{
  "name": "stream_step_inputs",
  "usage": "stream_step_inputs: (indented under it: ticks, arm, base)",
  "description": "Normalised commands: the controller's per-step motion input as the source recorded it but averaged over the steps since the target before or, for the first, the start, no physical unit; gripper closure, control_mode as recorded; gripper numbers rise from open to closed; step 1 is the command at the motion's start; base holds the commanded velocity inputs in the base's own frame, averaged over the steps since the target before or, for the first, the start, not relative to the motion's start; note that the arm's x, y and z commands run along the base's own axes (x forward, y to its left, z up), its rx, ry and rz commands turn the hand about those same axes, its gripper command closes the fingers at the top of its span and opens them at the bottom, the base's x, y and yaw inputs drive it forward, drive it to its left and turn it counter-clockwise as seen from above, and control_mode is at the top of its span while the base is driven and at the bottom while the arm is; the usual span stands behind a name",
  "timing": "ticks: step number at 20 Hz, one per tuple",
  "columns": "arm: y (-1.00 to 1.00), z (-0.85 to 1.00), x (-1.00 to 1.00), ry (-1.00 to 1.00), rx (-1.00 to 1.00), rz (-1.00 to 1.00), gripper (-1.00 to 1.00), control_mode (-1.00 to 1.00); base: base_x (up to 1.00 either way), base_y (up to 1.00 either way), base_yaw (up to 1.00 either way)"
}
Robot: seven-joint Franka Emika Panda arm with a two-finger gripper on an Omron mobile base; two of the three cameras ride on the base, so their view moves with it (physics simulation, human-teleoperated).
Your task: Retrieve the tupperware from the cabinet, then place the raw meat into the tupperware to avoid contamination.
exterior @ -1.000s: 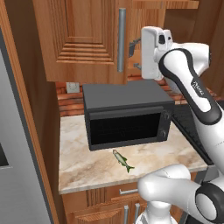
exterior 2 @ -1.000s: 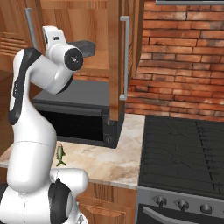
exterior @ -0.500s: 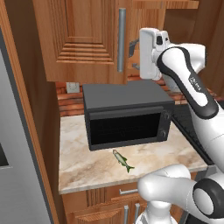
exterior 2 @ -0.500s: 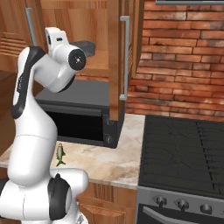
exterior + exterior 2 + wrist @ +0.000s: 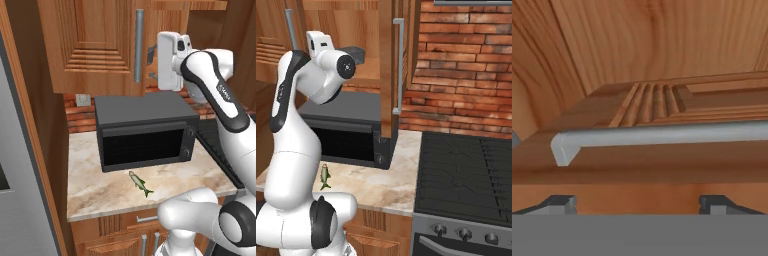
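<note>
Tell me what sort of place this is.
A rendered home kitchen, most likely: a big black microwave box on a marble-look counter, reddish-brown wooden wall cabinets, and a black stovetop against a brick wall.

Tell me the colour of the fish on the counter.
Silvery-grey with a greenish back, the fish shows best in the left base view.

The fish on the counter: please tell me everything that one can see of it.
The fish is small and slender, silvery-grey with a greenish back and a dark tail. It lies flat on the marble counter, in front of the black microwave and apart from it, with its tail toward the counter's front edge. Nothing touches it except the counter. In the right base view it shows beside the robot's white arm.
</note>
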Motion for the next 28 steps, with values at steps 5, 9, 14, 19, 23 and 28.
stream_step_inputs:
  ticks: [5,9,14,19,23,28]
  arm:
    - [0.26,0.07,-0.19,0.00,0.00,0.08,-1.00,-1.00]
    - [0.39,0.04,-0.29,0.00,0.00,0.10,-1.00,-1.00]
    - [0.59,0.00,-0.39,-0.01,-0.03,0.12,-1.00,-1.00]
    - [0.81,-0.02,-0.41,-0.04,-0.06,0.13,-1.00,-1.00]
    - [0.95,-0.04,-0.44,-0.07,-0.09,0.09,-1.00,-1.00]
    - [1.00,-0.07,-0.47,-0.07,-0.11,0.06,-1.00,-1.00]
  base:
    - [0.00,0.00,0.00]
    - [0.00,0.00,0.00]
    - [0.00,0.00,0.00]
    - [0.00,0.00,0.00]
    - [0.00,0.00,0.00]
    - [0.00,0.00,0.00]
